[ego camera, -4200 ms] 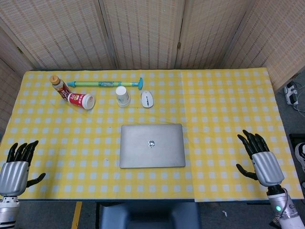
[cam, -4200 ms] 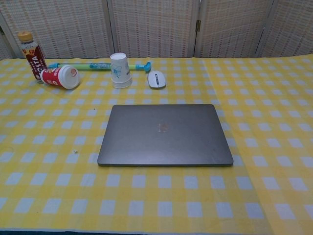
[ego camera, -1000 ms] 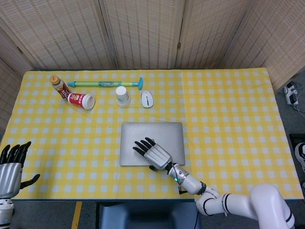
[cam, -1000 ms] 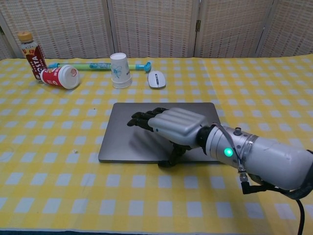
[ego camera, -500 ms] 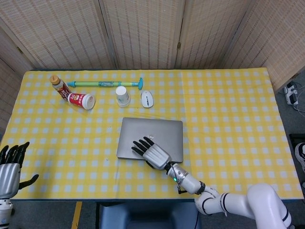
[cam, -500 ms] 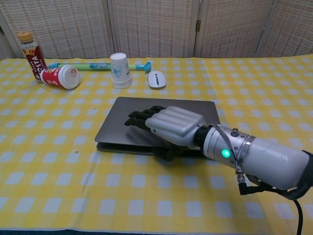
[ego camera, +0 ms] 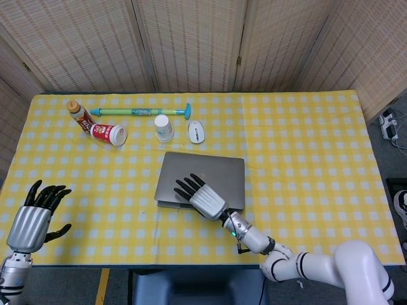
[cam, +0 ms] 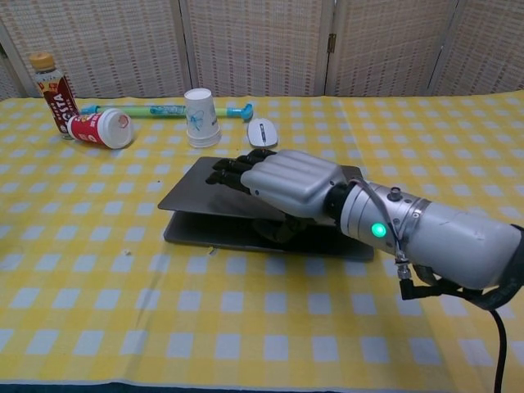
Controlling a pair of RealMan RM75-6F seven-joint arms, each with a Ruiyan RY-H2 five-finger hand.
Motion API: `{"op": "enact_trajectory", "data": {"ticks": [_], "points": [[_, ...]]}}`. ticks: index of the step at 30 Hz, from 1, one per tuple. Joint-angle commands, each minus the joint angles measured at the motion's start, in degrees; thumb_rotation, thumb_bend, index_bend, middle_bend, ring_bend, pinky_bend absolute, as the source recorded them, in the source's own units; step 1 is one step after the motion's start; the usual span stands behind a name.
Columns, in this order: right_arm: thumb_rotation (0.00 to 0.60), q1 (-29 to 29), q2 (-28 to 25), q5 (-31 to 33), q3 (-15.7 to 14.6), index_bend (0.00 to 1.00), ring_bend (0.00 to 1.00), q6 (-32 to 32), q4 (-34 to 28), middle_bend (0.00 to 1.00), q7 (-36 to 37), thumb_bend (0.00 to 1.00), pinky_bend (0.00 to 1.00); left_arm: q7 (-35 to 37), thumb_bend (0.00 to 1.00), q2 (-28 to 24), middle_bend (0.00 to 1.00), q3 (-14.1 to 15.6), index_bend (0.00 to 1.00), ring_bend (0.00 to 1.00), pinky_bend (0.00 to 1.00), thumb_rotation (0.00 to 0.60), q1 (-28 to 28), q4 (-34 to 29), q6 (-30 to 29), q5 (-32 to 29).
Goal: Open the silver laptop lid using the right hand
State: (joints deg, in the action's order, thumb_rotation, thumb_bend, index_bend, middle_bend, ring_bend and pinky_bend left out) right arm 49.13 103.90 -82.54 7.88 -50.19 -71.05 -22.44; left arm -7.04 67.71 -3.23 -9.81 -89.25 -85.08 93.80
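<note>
The silver laptop (ego camera: 206, 170) lies at the middle of the yellow checked table. Its lid (cam: 195, 194) is tilted up at the front, with a wedge-shaped gap above the base (cam: 214, 232). My right hand (ego camera: 202, 197) (cam: 286, 185) grips the lid's front edge; the fingers lie flat on top and the thumb is tucked under it. Over the table's front left corner my left hand (ego camera: 38, 213) hovers with fingers spread, holding nothing; the chest view does not show it.
Along the back left of the table stand a brown bottle (ego camera: 77, 113) (cam: 51, 82), a red cup on its side (ego camera: 108, 133) (cam: 100, 128), an upturned white paper cup (ego camera: 164, 128) (cam: 201, 117), a white mouse (ego camera: 196, 131) (cam: 262, 132) and a long green-blue tube (ego camera: 140, 112).
The right hand came from the front right to the laptop, took the lid's front edge and is lifting it; the gap has grown. The left hand has moved further into view.
</note>
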Motion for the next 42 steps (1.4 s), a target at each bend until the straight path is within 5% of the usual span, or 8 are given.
{"op": "enact_trajectory", "data": {"ticks": [1, 7, 21, 42], "points": [[0.6, 0.45, -0.8, 0.57, 0.49, 0.0, 0.0, 0.09, -1.1, 0.0, -1.48, 0.59, 0.0, 1.93, 0.19, 1.37, 0.36, 0.89, 0.36, 0.31, 0.17, 0.6, -2.1, 2.3, 1.2, 3.11], [0.6, 0.96, -1.83, 1.45, 0.95, 0.0, 0.0, 0.09, -2.51, 0.0, -3.71, 0.59, 0.0, 4.11, 0.2, 4.23, 0.41, 2.82, 0.39, 0.35, 0.25, 0.6, -4.43, 5.55, 3.99, 5.66], [0.6, 2.28, -3.49, 3.35, 1.75, 0.0, 0.0, 0.04, -4.42, 0.0, -8.46, 0.59, 0.0, 5.82, 0.2, 6.9, 0.14, 5.4, 0.01, 0.11, 0.04, 0.6, -14.11, 5.34, 18.71, 7.46], [0.6, 3.76, -4.08, 6.02, 1.69, 0.0, 0.0, -0.25, -5.92, 0.0, -13.57, 0.59, 0.0, 2.96, 0.2, 12.37, 0.05, 2.98, 0.0, 0.03, 0.0, 0.6, -25.73, 5.23, 36.6, -1.46]]}}
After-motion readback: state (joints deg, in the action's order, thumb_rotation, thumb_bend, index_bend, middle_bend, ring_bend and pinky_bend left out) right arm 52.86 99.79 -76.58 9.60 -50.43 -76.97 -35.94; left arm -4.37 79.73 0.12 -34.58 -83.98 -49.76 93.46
